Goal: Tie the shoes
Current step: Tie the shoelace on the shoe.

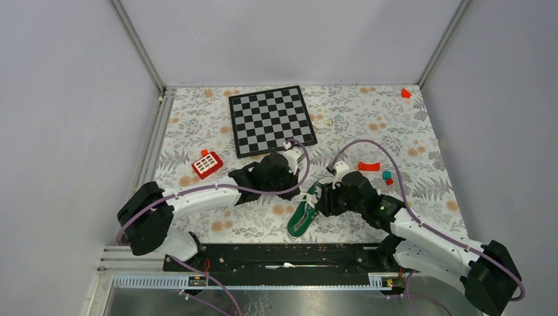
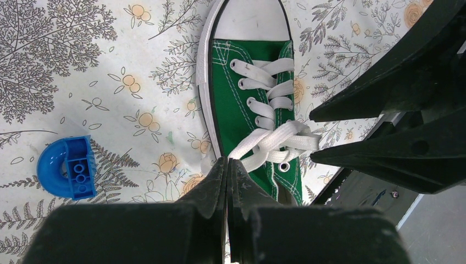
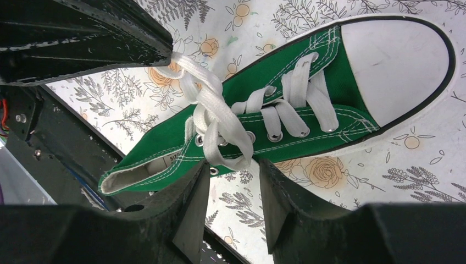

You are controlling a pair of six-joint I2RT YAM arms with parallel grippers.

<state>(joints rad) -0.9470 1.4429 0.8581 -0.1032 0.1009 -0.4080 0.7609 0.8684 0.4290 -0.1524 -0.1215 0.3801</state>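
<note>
Sneaker (image 1: 300, 222) lies diagonal, toe seemingly pointing far-right

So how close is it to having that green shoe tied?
Partway at most. Done: the white laces are threaded through the eyelets of the green sneaker and loosely crossed at the top. In hand: the left gripper is shut on one strand, stretched sideways; the right gripper is part-open, closing on a lace loop. Left: no bow or snug knot shows yet.
</note>
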